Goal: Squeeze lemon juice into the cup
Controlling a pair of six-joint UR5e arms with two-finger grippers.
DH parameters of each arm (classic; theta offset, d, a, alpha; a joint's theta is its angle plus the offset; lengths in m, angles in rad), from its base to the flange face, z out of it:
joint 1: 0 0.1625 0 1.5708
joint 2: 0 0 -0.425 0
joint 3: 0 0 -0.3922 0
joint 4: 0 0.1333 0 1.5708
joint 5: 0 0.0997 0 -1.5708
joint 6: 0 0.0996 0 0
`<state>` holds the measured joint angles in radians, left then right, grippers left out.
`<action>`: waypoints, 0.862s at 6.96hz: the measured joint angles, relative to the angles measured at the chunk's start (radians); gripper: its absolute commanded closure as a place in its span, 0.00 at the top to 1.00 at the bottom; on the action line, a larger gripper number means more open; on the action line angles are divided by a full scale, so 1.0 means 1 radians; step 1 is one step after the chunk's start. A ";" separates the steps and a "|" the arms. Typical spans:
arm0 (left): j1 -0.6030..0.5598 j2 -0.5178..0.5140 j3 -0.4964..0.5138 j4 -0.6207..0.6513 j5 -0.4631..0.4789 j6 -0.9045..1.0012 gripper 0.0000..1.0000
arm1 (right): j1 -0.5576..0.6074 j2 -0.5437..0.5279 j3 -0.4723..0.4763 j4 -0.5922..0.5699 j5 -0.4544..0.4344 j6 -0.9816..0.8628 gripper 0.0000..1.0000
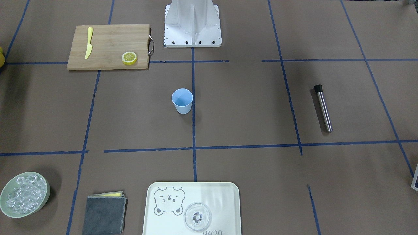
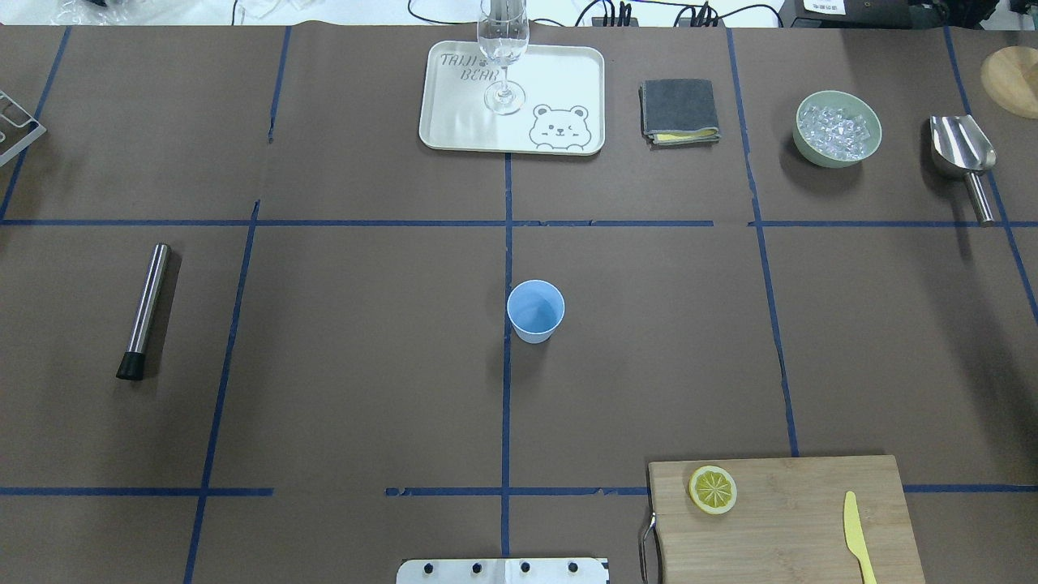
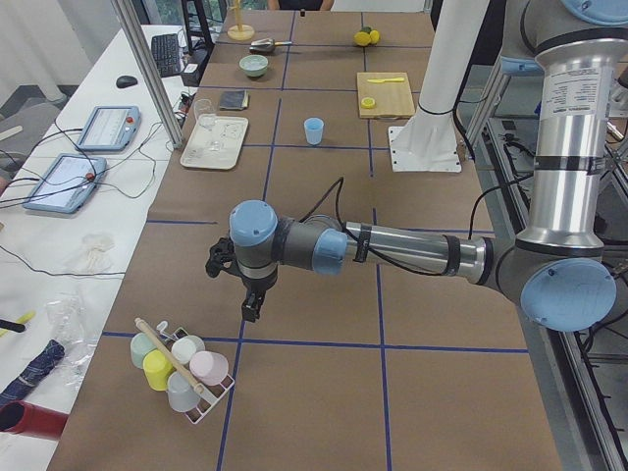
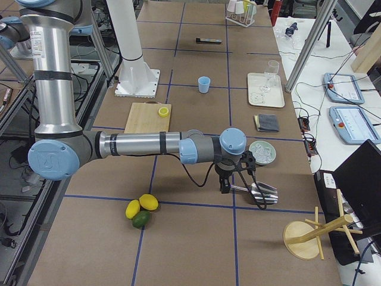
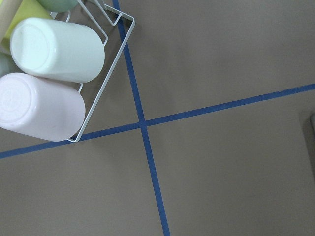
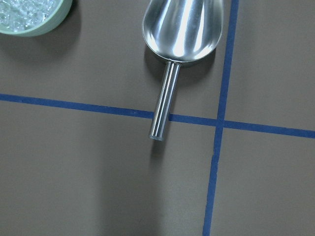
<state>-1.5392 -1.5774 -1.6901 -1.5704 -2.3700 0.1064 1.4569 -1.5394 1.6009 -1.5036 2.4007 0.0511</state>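
Observation:
The lemon [image 1: 129,58] is a round yellow-green slice lying on the wooden cutting board [image 1: 107,40]; it also shows in the overhead view [image 2: 713,489]. The light-blue cup [image 1: 182,100] stands upright and empty at the table's middle [image 2: 535,311]. Neither gripper shows in the front or overhead views. My left gripper [image 3: 250,294] hangs far from the cup, beside a rack of cups [image 3: 182,368]. My right gripper [image 4: 225,185] hangs near a metal scoop [image 4: 262,192]. Both are open.
A yellow toy knife [image 1: 88,42] lies on the board. A metal muddler [image 1: 323,107] lies at the robot's left. A tray [image 2: 454,122] bears a clear glass [image 2: 503,49]. A folded grey cloth [image 2: 678,110], a bowl of ice [image 2: 838,128] and a scoop [image 2: 963,158] stand along the far edge.

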 measured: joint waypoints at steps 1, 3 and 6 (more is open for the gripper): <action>0.000 0.003 -0.016 0.014 0.002 0.013 1.00 | -0.007 -0.002 0.000 0.002 0.000 0.000 1.00; 0.002 0.016 -0.052 0.016 0.020 0.020 1.00 | -0.022 -0.007 0.001 0.009 0.000 -0.002 1.00; 0.005 0.020 -0.059 0.007 0.012 0.021 1.00 | -0.060 -0.022 0.005 0.089 0.052 0.004 1.00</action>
<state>-1.5337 -1.5571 -1.7491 -1.5635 -2.3582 0.1277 1.3973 -1.5617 1.6063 -1.4144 2.4524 0.0549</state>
